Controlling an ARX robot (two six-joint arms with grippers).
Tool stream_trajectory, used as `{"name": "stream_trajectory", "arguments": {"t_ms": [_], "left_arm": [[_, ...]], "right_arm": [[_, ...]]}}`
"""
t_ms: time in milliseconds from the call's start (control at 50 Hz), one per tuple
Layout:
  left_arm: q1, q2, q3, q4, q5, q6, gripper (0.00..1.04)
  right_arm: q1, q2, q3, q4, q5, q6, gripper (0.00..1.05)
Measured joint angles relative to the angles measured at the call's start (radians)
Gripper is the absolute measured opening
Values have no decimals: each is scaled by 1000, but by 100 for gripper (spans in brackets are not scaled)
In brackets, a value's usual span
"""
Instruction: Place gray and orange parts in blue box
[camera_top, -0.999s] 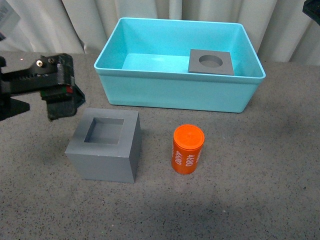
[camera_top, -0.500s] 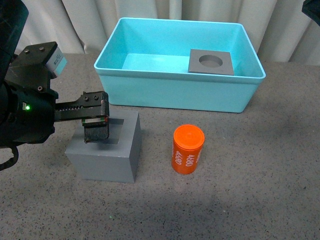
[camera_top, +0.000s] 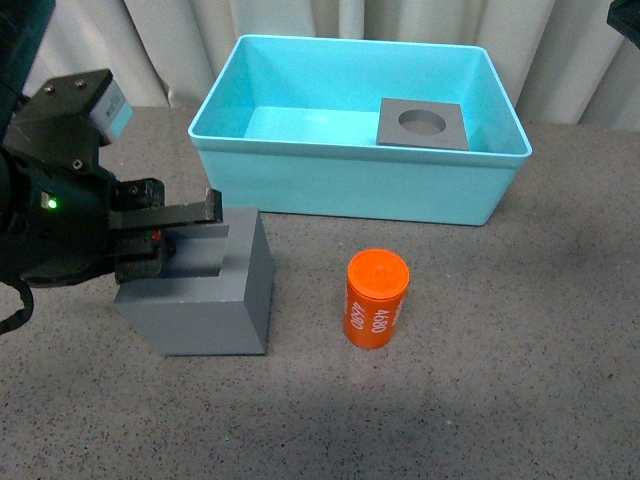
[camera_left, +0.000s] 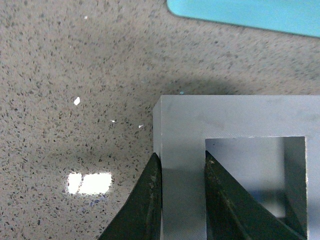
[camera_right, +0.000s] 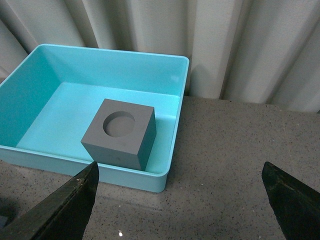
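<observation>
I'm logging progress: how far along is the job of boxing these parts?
Done: the round-recess cube sits inside the blue box. In hand: the left gripper clamps one wall of the square-recess cube, which is outside the box. Left: that cube and the orange cylinder, which stands on the table, untouched. The right gripper is open and empty.

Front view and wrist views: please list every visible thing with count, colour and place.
Square-recess cube: one, gray, left of cylinder, before box.
Round-recess cube: one, gray, inside box, right side.
Cylinder: one, orange, upright on table, front centre.
Box: one, turquoise, at the back.
Table: one, speckled gray.
Curtain: one, white, behind box.
Left gripper: one, black, fingers pinching square-recess cube's wall.
Right gripper: one, black, open, facing box.
</observation>
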Motion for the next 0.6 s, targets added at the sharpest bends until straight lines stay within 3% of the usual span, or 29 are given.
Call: {"name": "stream_trajectory", "arguments": {"t_ms": [220,360,460,599], "left_arm": [[-14,-128,62,-46,-11,-1,18],[-22,-138,167,-39,-72,30,18],[-26,-85,291,-23,-110,87,18],[-16,63,464,-29,-76,100,18]], "right_arm": [[0,0,0,0,-1,0,95],[0,0,0,0,0,0,95],[0,0,0,0,0,0,95],[0,0,0,0,-1,0,95]]}}
